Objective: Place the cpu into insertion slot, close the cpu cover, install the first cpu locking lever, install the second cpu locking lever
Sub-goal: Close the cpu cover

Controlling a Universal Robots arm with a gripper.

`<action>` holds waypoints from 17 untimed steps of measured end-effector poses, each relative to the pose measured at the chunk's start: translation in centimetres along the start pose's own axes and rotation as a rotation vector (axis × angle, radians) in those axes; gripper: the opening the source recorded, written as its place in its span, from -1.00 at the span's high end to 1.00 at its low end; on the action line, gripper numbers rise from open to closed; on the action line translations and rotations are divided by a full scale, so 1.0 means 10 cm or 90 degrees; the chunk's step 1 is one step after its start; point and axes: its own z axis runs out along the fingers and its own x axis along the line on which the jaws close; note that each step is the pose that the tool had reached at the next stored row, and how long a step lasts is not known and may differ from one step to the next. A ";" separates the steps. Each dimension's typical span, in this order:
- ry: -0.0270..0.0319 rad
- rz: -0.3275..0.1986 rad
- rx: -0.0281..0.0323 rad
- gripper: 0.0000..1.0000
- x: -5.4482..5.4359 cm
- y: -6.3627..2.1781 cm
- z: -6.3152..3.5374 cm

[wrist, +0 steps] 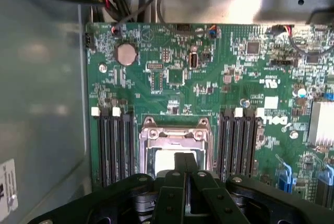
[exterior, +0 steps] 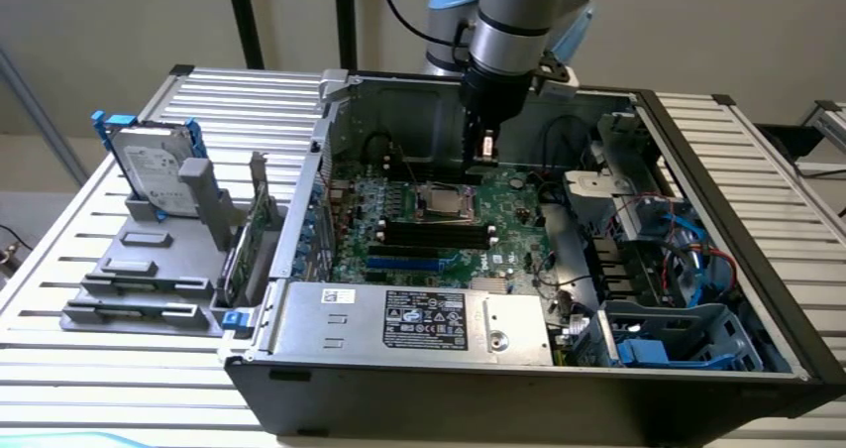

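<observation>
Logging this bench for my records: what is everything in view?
table: one, silvery slats, under everything
computer case: one, black, open on the table
motherboard: one, green, inside the case
cpu socket: one, silvery, mid-board
memory slots: two sets, black, flanking the socket
coin battery: one, silver, on the motherboard
hard drive: one, silver, upright at the exterior view's left
cpu: one, silvery, in the socket
gripper: one, black, shut and empty
arm: one, silver and blue, above the case
</observation>
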 end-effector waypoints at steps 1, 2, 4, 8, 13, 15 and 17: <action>0.0000 0.000 0.0012 0.79 0.00 -0.031 0.002; 0.0001 0.000 0.0022 0.79 0.00 -0.060 0.005; 0.0001 0.000 0.0046 0.79 -0.01 -0.115 0.009; -0.0001 0.000 0.0106 0.79 -0.03 -0.204 0.024; -0.0002 0.000 0.0203 0.79 -0.05 -0.286 0.068; -0.0002 0.000 0.0247 0.79 -0.06 -0.321 0.085; -0.0004 -0.001 0.0291 0.79 -0.07 -0.357 0.103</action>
